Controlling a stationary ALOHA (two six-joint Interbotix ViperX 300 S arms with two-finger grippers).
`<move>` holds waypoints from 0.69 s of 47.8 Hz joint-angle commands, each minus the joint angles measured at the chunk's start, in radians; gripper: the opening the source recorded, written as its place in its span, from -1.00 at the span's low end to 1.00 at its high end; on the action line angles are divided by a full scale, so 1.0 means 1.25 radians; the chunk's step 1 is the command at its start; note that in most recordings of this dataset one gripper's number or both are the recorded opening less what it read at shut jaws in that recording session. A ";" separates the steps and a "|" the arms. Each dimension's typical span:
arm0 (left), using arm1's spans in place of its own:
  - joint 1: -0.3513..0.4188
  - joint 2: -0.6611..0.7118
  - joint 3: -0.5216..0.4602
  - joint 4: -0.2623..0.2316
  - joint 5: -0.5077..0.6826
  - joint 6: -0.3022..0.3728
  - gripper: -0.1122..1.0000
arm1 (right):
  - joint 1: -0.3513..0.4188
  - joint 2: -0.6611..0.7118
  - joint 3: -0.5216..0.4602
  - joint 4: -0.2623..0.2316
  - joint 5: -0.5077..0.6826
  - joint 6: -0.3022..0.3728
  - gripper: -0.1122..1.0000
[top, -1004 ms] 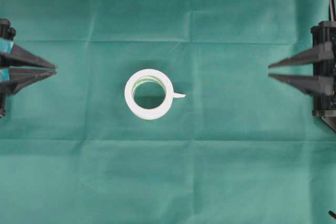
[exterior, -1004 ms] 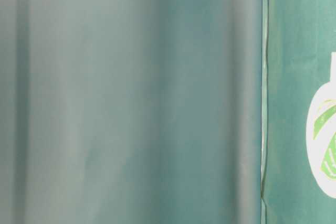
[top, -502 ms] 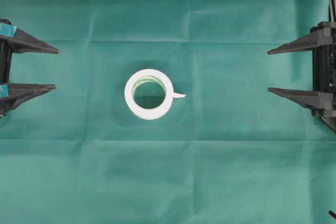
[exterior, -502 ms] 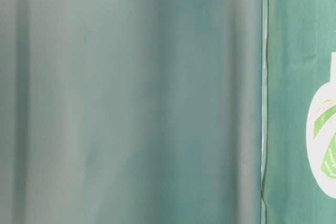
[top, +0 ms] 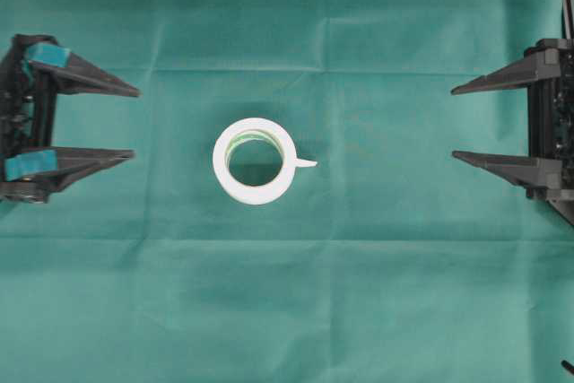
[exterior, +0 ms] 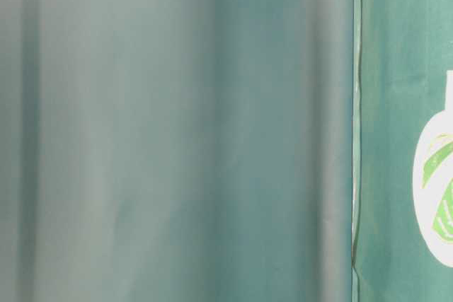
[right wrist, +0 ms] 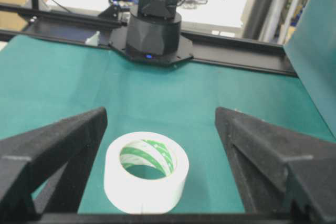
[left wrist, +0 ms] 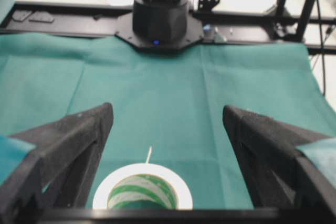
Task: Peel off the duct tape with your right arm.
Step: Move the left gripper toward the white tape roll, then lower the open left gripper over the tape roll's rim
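Opening fully over the last second, both grippers are now standing wide and holding nothing. The left gripper [top: 134, 123] is advancing from 9 o'clock toward the duct tape [top: 255, 161], which is lying flat at mid-cloth, untouched. The right gripper [top: 453, 123] is waiting well apart at 3 o'clock. The loose strip end [top: 306, 163] is pointing toward 3 o'clock, probably slightly lifted, though the overhead view is not settling this. Peeling is not yet beginning.

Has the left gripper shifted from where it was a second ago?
Yes. In the overhead view the left gripper has come in from the left edge toward the duct tape, which lies unmoved, and its jaws have spread open.
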 commanded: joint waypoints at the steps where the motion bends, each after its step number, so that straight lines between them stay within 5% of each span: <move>1: -0.002 0.039 -0.042 -0.001 -0.013 0.000 0.98 | -0.002 0.005 -0.015 -0.001 -0.009 0.000 0.59; 33: -0.009 0.247 -0.193 -0.001 0.004 0.001 0.98 | -0.002 0.005 -0.010 -0.001 -0.009 0.001 0.58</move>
